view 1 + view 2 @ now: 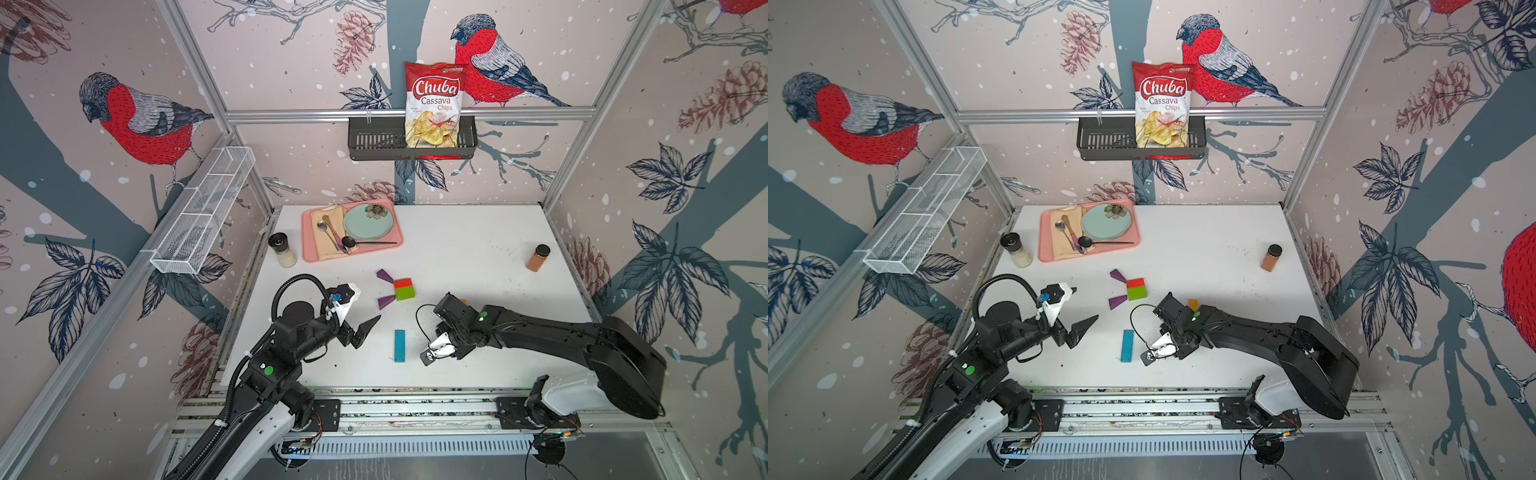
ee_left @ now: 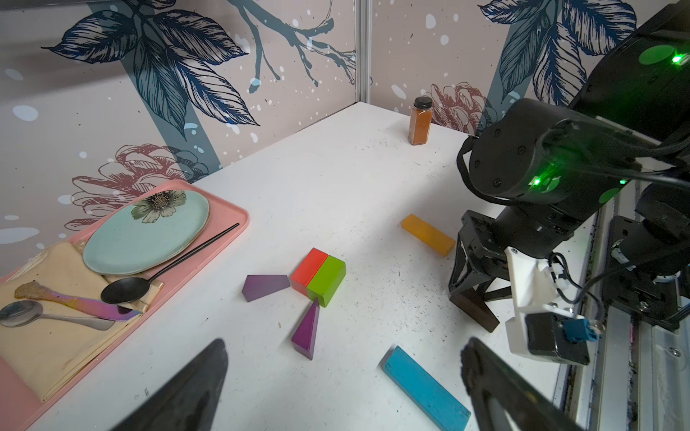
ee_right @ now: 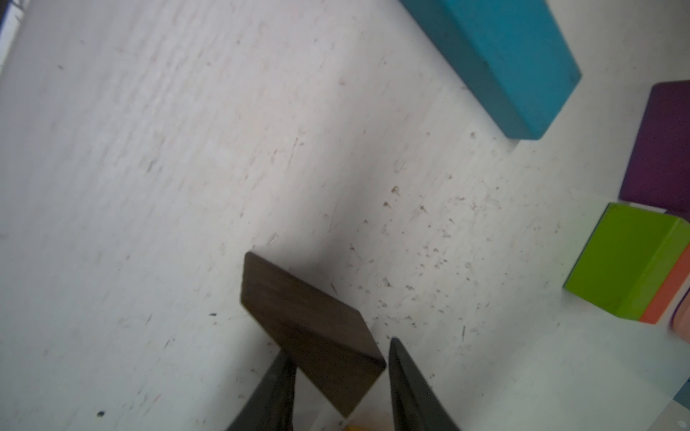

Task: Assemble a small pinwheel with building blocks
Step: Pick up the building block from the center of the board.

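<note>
Pink tray (image 1: 308,243) holds a plate (image 1: 368,223) and napkin (image 1: 323,246).

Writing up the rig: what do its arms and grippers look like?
The left arm and right arm are black with white lower shells and green dot markers. The left gripper and right gripper have black tapered fingers beside white camera mounts. A ribbed black hose loops over the left arm.
</note>
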Robot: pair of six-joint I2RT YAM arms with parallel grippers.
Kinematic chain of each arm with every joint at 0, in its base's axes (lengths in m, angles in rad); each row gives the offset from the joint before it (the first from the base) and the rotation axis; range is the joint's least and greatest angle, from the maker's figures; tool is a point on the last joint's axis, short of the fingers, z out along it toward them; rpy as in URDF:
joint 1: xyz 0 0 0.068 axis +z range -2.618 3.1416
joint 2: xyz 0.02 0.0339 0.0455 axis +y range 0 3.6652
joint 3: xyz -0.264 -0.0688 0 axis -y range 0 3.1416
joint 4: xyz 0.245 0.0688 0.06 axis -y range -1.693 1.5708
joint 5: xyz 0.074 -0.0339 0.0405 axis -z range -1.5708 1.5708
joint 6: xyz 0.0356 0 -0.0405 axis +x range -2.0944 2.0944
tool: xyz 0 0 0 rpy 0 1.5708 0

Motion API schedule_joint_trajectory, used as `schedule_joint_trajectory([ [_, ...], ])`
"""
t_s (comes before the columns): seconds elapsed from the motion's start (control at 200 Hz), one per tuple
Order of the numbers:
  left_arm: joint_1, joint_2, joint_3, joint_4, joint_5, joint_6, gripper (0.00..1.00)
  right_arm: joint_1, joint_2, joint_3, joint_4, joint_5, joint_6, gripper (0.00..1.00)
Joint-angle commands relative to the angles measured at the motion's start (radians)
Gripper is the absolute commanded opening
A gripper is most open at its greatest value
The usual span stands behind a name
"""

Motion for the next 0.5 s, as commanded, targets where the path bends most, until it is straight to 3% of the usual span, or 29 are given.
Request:
schedule_joint_trajectory([
  [0.0, 0.001, -0.001, -0.002, 0.050, 0.007, 0.003, 0.97, 0.000, 0.005, 0.000, 0.004, -0.019, 0.005, 0.41],
  [0.495, 0.000, -0.006, -0.003, 0.052, 0.007, 0.005, 0.97, 0.000, 0.023, 0.010, -0.016, -0.027, 0.008, 0.32],
])
